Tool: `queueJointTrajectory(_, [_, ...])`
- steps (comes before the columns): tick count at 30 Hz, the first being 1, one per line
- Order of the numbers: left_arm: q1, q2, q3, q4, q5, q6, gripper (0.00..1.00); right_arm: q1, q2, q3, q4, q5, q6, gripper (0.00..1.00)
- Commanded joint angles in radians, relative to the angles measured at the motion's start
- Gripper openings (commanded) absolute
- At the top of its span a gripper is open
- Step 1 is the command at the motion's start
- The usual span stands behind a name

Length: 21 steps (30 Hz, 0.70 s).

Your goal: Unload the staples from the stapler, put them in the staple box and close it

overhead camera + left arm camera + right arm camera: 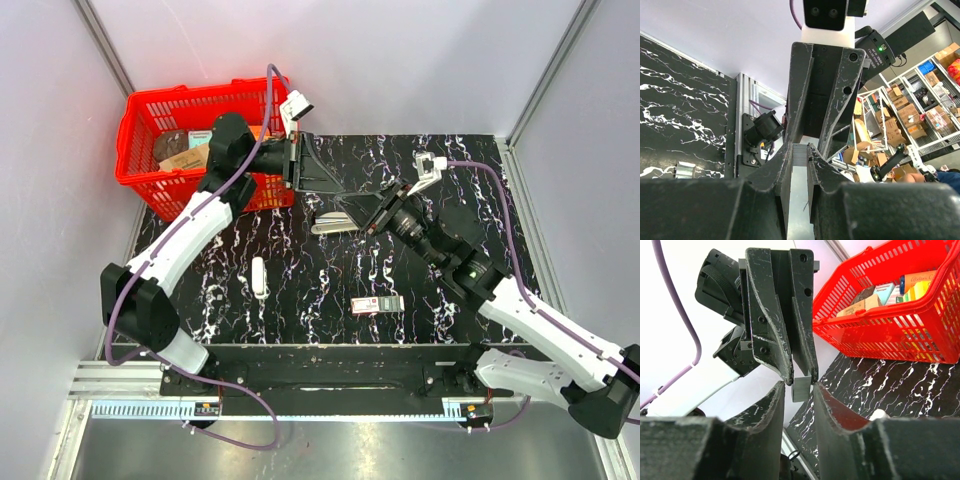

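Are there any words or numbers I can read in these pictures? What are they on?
Nothing here can be read.
Label on the small red-and-white box: too small.
Print on the boxes in the red basket: blurred.
Sticker on the right arm's black housing: too small.

From above, the meeting fingers of the left hand (355, 192) and right hand (383, 207) hide the small grey strip (801, 389) the left pinches, the right's hold on it is unclear, and the stapler's (330, 222) right end lies beneath them.
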Motion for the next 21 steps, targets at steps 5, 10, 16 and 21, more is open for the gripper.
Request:
queueJointTrajectory(5, [-0.018, -0.043, -0.011, 0.058, 0.003, -0.013, 0.11, 0.006, 0.02, 0.029, 0.051, -0.04, 0.017, 0.32])
queueJointTrajectory(10, [-0.016, -0.052, -0.014, 0.036, 0.003, 0.011, 0.1, 0.006, 0.006, 0.027, 0.051, -0.034, 0.011, 0.28])
queueJointTrajectory(16, [-0.018, -0.06, 0.005, -0.074, -0.001, 0.086, 0.16, 0.006, -0.023, 0.021, -0.002, -0.014, -0.007, 0.18])
queueJointTrajectory(21, [-0.016, -0.049, 0.157, -0.59, -0.106, 0.49, 0.42, 0.006, -0.046, 0.064, -0.247, 0.041, -0.052, 0.14])
